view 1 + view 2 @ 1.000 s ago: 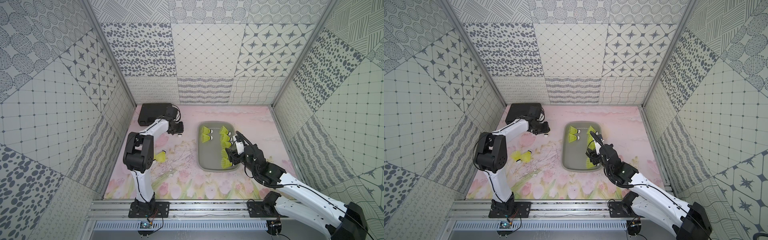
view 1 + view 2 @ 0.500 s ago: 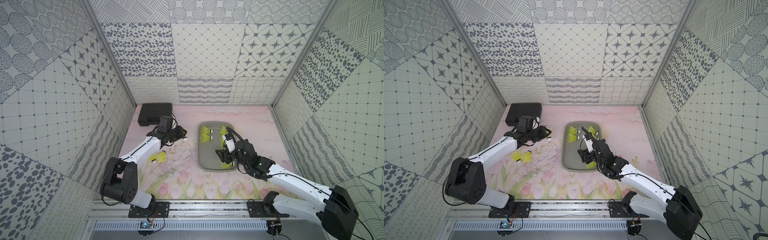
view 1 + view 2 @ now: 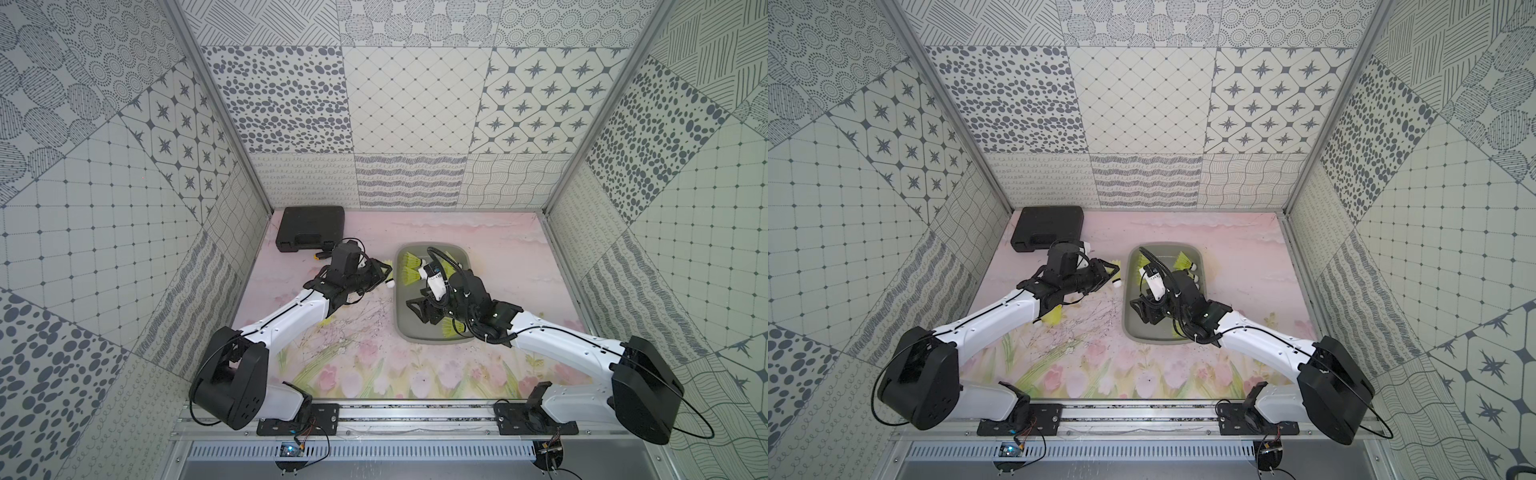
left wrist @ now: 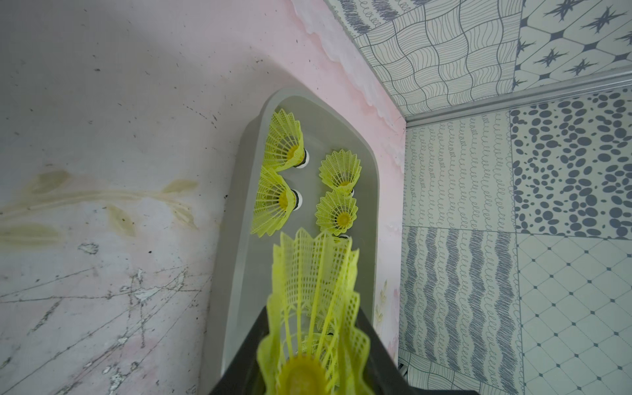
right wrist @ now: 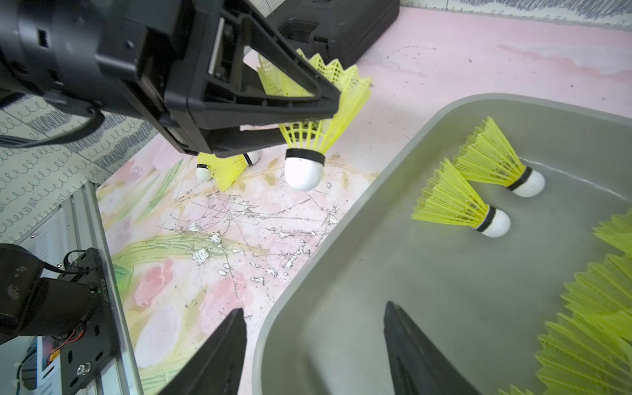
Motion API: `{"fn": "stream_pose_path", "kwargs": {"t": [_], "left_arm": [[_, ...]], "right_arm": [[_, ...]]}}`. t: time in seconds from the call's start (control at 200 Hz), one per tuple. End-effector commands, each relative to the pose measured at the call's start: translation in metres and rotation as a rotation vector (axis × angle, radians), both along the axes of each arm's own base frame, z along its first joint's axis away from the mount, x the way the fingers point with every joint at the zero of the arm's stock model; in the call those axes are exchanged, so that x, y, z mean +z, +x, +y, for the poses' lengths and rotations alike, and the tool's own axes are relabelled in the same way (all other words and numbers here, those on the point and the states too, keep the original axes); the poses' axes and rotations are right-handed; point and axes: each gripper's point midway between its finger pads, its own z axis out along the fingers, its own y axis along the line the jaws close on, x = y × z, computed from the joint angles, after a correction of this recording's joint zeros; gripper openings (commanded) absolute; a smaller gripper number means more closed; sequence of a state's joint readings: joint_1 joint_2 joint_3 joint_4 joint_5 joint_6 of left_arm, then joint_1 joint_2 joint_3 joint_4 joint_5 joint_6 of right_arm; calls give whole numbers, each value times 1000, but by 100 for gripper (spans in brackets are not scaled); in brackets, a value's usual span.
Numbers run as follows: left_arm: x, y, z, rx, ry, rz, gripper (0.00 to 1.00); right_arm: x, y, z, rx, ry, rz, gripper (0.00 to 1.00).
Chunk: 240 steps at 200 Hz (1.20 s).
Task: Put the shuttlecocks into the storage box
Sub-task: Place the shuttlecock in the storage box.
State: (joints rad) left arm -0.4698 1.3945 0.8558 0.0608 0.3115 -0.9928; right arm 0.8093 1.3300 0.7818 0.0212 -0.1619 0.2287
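On the table (image 3: 1084, 365), to the near-left of the storage box (image 3: 1136, 328), two shuttlecocks (image 5: 219, 167) lie half hidden under the left arm. Which way they point is hard to make out.

Over the near half of the box hangs the right hand (image 5: 314, 306). Its jaws stand well apart with nothing between them, and in the right wrist view the box's left wall shows between the two fingers. This arm covers most of the near end, where only one yellow skirt (image 3: 448, 328) shows. More skirts (image 5: 598, 325) are cut off by the picture edge.

Just outside the left wall, about the box's middle, the left hand (image 3: 384, 272) is closed on the skirt of one shuttlecock (image 5: 318, 136). Its cork points toward the near side of the table and its long axis is closer to level than upright. It is not yet over the box.

In the far end lie four shuttlecocks (image 4: 273, 201). Two (image 5: 455, 201) are on their sides, with corks toward the box's middle and the long axis across the box.

Beyond the far-left corner stands a black case (image 3: 309, 226).
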Motion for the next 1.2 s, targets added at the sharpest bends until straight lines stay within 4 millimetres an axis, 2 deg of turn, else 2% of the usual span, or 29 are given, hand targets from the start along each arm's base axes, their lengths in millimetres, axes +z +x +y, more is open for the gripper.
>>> {"fn": "stream_pose_path", "kwargs": {"t": [0.0, 0.22, 0.375, 0.7, 0.996, 1.196], "left_arm": [[28, 8, -10, 43, -118, -54, 35], [28, 3, -14, 38, -128, -53, 35], [30, 1, -16, 32, -142, -53, 35], [33, -3, -20, 21, -166, -50, 35], [33, -4, -22, 17, -176, -51, 35], [32, -4, -25, 10, -185, -47, 35]], "right_arm": [[24, 6, 21, 34, 79, -36, 67], [25, 21, 36, 13, 103, -29, 67], [21, 36, 37, -54, 91, -28, 65], [18, 49, 44, -77, 78, -37, 58], [19, 53, 50, -71, 82, -36, 43], [18, 53, 52, -65, 83, -32, 36]]}}
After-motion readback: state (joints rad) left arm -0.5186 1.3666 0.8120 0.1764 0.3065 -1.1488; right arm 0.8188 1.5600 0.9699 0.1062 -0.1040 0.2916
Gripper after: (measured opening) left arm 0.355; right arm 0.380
